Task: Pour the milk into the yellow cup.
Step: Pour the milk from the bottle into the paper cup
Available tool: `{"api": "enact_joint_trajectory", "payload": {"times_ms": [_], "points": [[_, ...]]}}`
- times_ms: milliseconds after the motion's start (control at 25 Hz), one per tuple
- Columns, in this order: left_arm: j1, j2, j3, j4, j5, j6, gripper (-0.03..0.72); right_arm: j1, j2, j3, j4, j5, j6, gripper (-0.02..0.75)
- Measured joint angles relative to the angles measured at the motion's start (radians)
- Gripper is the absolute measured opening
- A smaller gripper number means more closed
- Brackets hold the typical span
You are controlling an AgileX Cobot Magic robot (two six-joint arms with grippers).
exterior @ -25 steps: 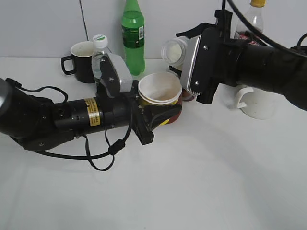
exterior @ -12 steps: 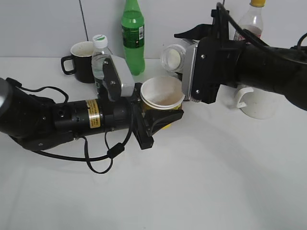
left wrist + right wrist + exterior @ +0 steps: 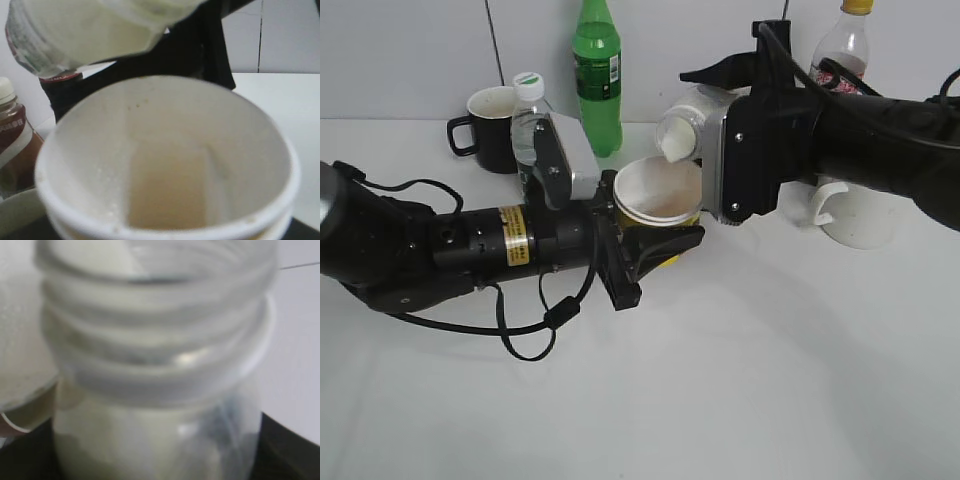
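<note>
My left gripper [image 3: 655,248] is shut on the yellow cup [image 3: 660,190] and holds it off the table, mouth up. The cup's white inside fills the left wrist view [image 3: 170,165]. My right gripper [image 3: 715,150] is shut on the milk bottle [image 3: 680,125], tipped over sideways with its open neck at the cup's far rim. White milk lies against the neck. The bottle fills the right wrist view [image 3: 155,365], with the cup's rim [image 3: 25,390] at the left. In the left wrist view the bottle [image 3: 95,30] hangs above the cup.
At the back stand a dark mug [image 3: 490,125], a clear water bottle [image 3: 528,115], a green bottle [image 3: 597,70] and a clear bottle with a yellow cap [image 3: 840,50]. A white handled mug [image 3: 855,215] stands at the right. A brown coffee bottle [image 3: 12,135] shows left of the cup.
My right gripper has tipped the milk bottle further down and moved its neck to the cup's rim. My left gripper has kept the cup almost still.
</note>
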Motion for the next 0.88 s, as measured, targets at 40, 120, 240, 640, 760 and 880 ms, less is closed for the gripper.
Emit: {"api": "enact_joint_trajectory", "payload": {"times_ms": [40,120,240,640,760,880], "points": [[0.0,0.0,-0.001,0.001,0.0,0.0,0.405,0.0,0.0,0.0,0.0,0.0,-0.012,0.489],[0.0,0.0,-0.001,0.01,0.0,0.0,0.405,0.0,0.0,0.0,0.0,0.0,-0.024,0.489],[0.0,0.0,-0.001,0.02,0.0,0.0,0.405,0.0,0.0,0.0,0.0,0.0,-0.036,0.489],[-0.001,0.0,-0.001,0.057,0.005,0.0,0.405,0.0,0.0,0.0,0.0,0.0,-0.08,0.489],[-0.002,0.0,-0.001,0.066,0.012,0.0,0.405,0.0,0.0,0.0,0.0,0.0,-0.089,0.489],[-0.002,0.0,-0.001,0.067,0.021,0.0,0.405,0.0,0.0,0.0,0.002,0.0,-0.103,0.489]]}}
